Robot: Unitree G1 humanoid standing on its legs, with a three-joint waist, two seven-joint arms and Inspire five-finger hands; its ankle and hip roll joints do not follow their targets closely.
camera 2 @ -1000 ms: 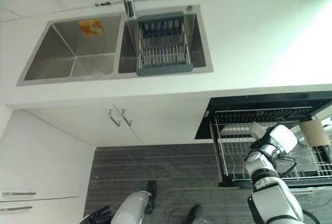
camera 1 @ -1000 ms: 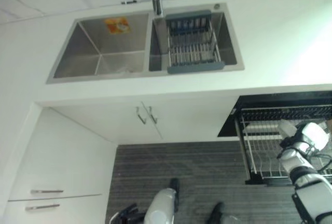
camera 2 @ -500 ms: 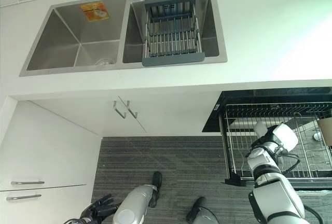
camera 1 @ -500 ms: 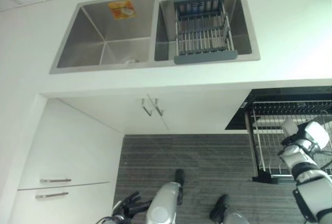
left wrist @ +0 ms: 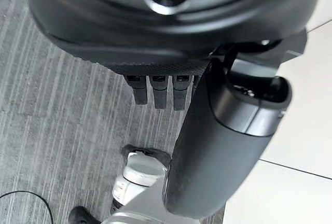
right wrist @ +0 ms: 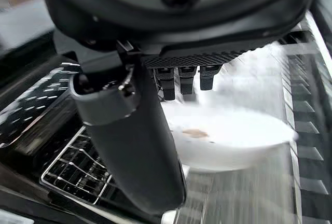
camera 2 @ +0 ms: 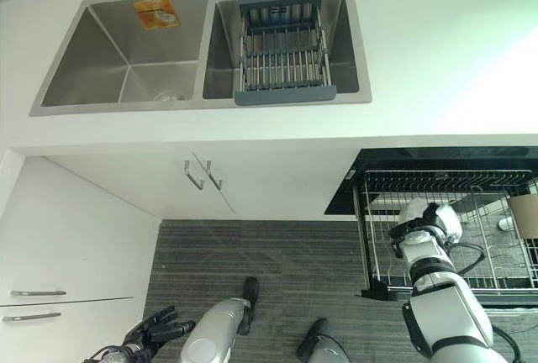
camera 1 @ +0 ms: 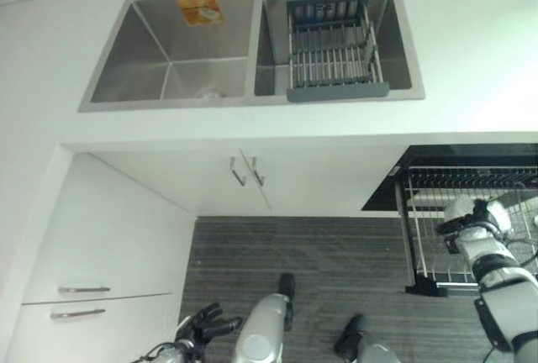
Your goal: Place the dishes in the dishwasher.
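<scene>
Having let go of a white bowl [right wrist: 228, 143] in the dishwasher rack [camera 2: 471, 237] on the right, the right hand [right wrist: 155, 146] has its fingers open over it; next, move clear; the left hand [camera 1: 197, 329] hangs loose, low by the floor.

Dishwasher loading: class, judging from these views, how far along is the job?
Done: the dishwasher rack is pulled out. In hand: nothing; the right hand is open over a white bowl set down on the rack wires. The left hand hangs open near the floor, idle. Left: moving the right hand clear. The drainer basket in the sink looks empty, though small items could be hidden.
</scene>
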